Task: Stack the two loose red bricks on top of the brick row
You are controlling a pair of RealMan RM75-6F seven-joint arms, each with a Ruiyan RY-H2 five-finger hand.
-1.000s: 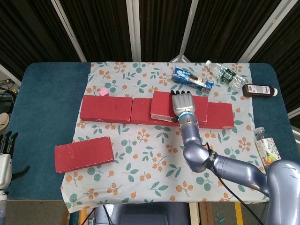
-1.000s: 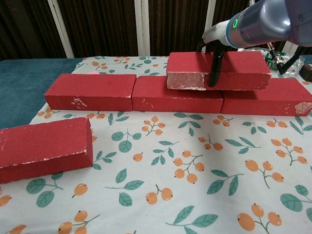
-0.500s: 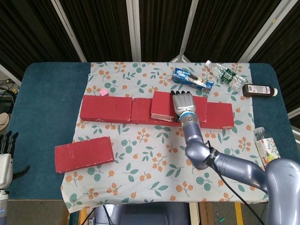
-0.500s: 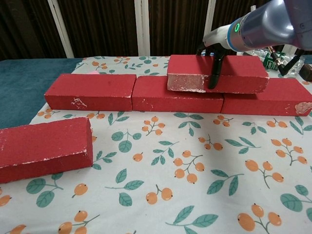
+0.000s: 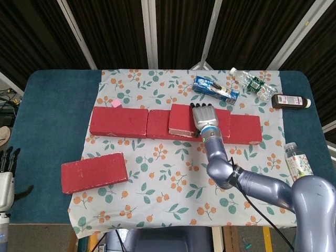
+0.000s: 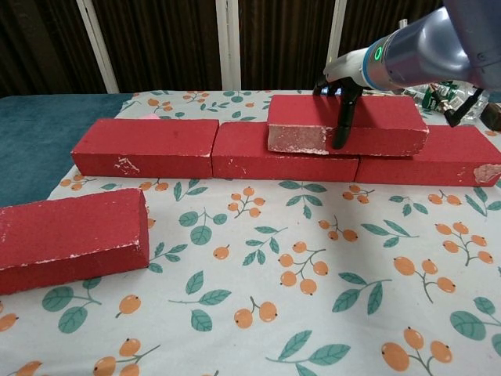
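A row of three red bricks (image 5: 118, 122) (image 6: 146, 147) lies across the floral cloth. A further red brick (image 5: 181, 118) (image 6: 383, 125) is being lowered onto the row, over the seam between the middle and right bricks. My right hand (image 5: 206, 116) (image 6: 342, 102) grips that upper brick, fingers over its top and thumb down its front face. The other loose red brick (image 5: 94, 172) (image 6: 70, 235) lies flat at the front left of the cloth. Off the table's front left corner, my left hand (image 5: 5, 178) is open with its fingers spread and holds nothing.
Behind the row lie a blue packet (image 5: 215, 89), a clear bottle (image 5: 252, 82) and a brown bottle (image 5: 290, 101). Another bottle (image 5: 299, 167) lies by the right edge. A small pink cube (image 5: 116, 104) sits just behind the left brick.
The upper brick, still in my right hand, has sunk slightly and is still being lowered onto the row. The left hand and the loose brick have not moved.
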